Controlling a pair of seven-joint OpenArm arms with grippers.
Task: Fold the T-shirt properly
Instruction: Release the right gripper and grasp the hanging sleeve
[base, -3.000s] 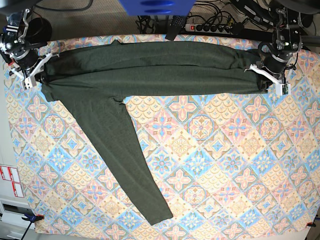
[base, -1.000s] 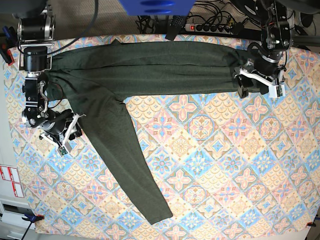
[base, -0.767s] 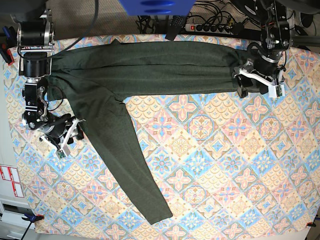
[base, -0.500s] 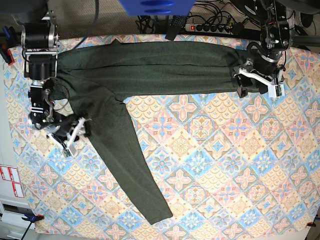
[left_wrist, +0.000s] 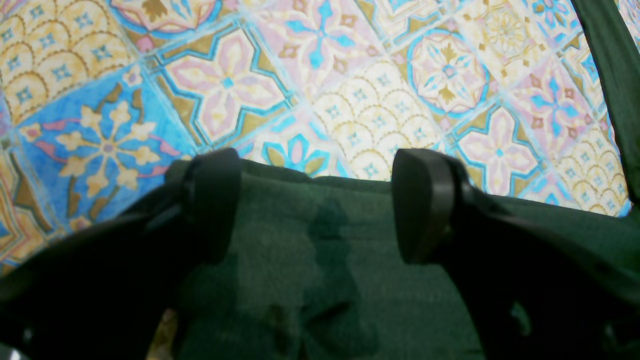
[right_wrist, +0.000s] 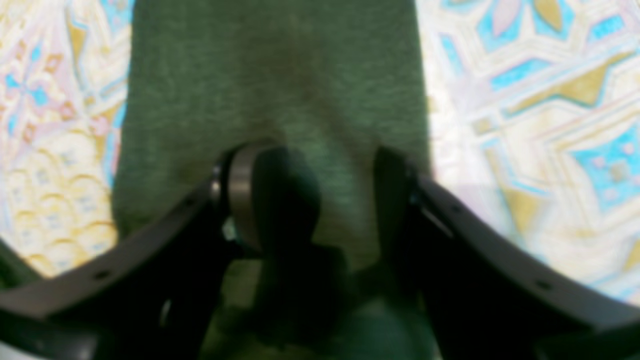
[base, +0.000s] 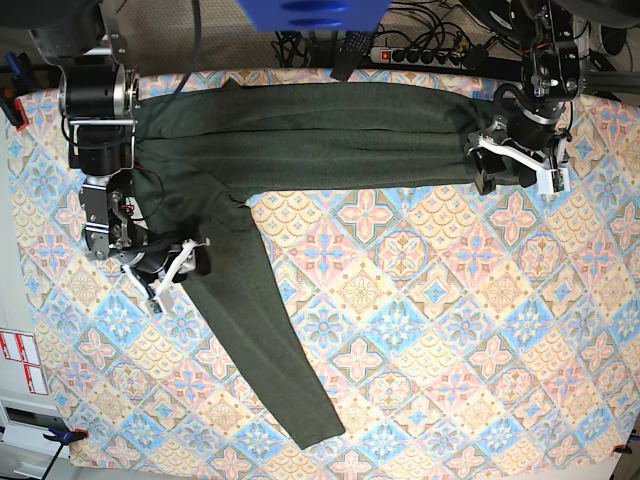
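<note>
Broadly, the bench (base: 420, 300) carries the T-shirt (base: 300, 135), its body folded along the far edge and one long sleeve (base: 255, 330) trailing diagonally toward the near edge. Right claw (base: 178, 262), jaws apart, straddles the sleeve; left claw (base: 515, 165), jaws apart, sits over the hem end. Advice: pinch the sleeve fully before lifting, and keep it flat.

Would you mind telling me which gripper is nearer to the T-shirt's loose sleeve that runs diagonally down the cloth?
The right gripper is nearer, at the upper part of that sleeve. The left gripper is far off, at the T-shirt's opposite end.
</note>
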